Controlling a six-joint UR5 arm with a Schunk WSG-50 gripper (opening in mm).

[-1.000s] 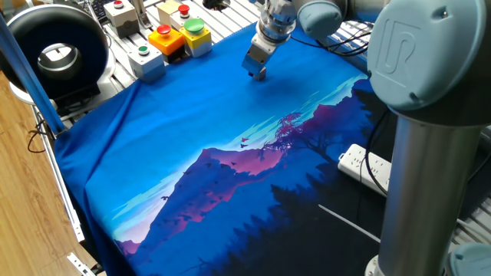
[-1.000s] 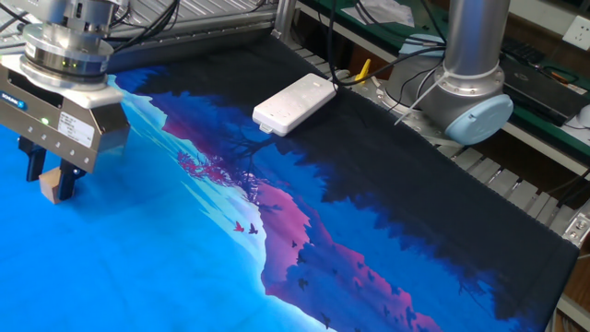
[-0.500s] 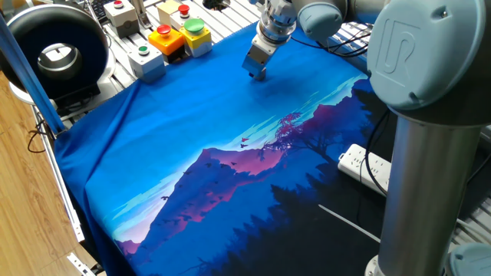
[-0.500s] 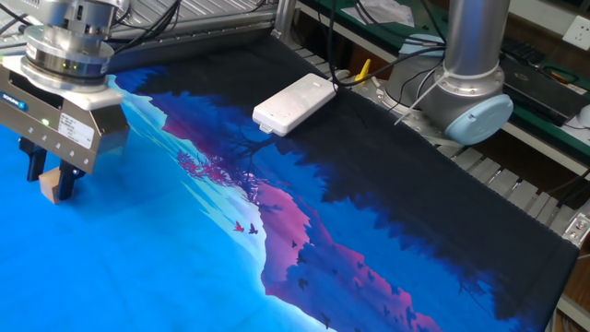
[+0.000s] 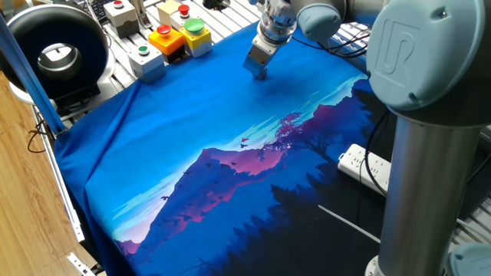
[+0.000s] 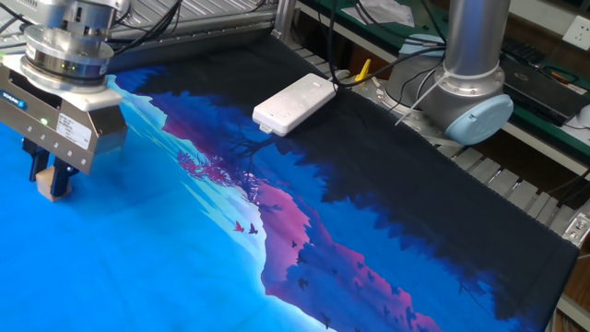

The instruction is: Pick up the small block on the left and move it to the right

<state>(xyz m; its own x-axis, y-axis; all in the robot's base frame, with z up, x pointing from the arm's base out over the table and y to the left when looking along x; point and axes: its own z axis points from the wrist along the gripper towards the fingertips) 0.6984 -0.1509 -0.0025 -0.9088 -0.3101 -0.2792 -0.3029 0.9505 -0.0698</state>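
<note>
The small block (image 6: pixel 52 187), a tiny tan wooden cube, sits between my gripper's fingers just over the blue cloth (image 6: pixel 138 267). My gripper (image 6: pixel 51 181) points down at a slight tilt and is shut on the block at the left edge of this view. In the first fixed view the gripper (image 5: pixel 258 72) is at the far side of the cloth (image 5: pixel 192 130), and the block is mostly hidden between the fingers there.
Button boxes stand at the far left: grey (image 5: pixel 147 60), orange (image 5: pixel 167 38), yellow (image 5: pixel 196 34). A black round device (image 5: pixel 54 46) is at the left. A white power strip (image 6: pixel 295 101) lies on the dark part of the cloth. The arm's base column (image 5: pixel 430 153) stands at the right.
The fingers have drawn in onto the small block. The gripper has shifted very slightly sideways with the block in it.
</note>
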